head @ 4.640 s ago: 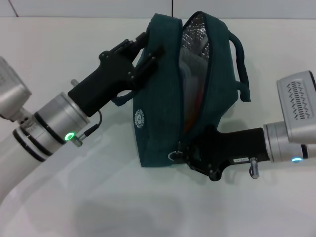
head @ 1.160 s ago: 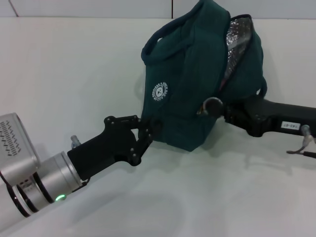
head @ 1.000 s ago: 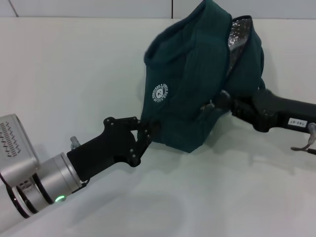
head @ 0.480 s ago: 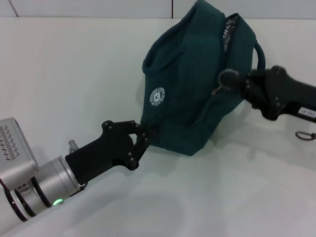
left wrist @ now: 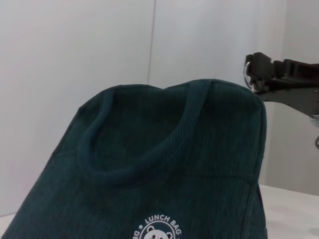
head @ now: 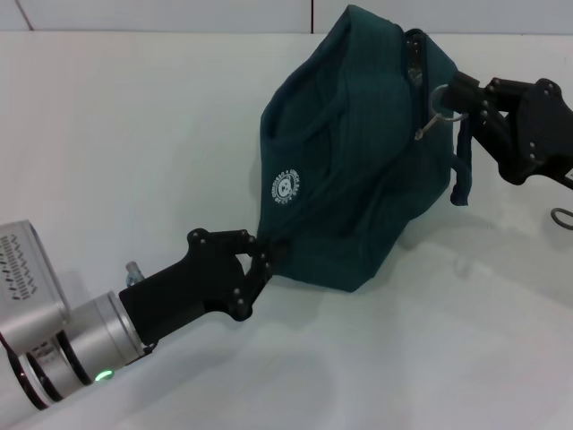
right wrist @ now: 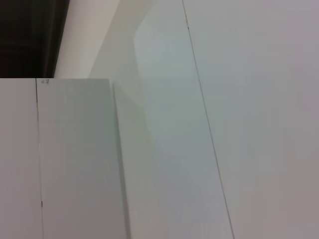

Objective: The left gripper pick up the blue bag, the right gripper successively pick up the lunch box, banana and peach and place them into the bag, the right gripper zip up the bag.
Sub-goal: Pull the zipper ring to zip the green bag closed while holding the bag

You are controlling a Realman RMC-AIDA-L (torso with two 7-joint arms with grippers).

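Observation:
The blue bag point(head: 349, 170) stands tilted on the white table, its round white logo point(head: 285, 186) facing me. My left gripper point(head: 261, 258) is shut on the bag's lower near corner. At the bag's far top end my right gripper point(head: 458, 94) is shut on the metal zipper ring pull point(head: 440, 98). The top seam is still partly open at its far end, with a little foil lining showing. The left wrist view shows the bag point(left wrist: 164, 189), one looped handle point(left wrist: 149, 159) and the right gripper point(left wrist: 255, 74) at the top corner. The lunch box, banana and peach are out of view.
The white table point(head: 134, 134) spreads to the left and front of the bag. A thin cable loop point(head: 562, 218) hangs by the right arm at the right edge. The right wrist view holds only white wall panels point(right wrist: 199, 124).
My right gripper has drawn the zipper pull along the bag's top toward the far end, and the foil lining has mostly vanished from sight. The left gripper keeps its hold, almost still.

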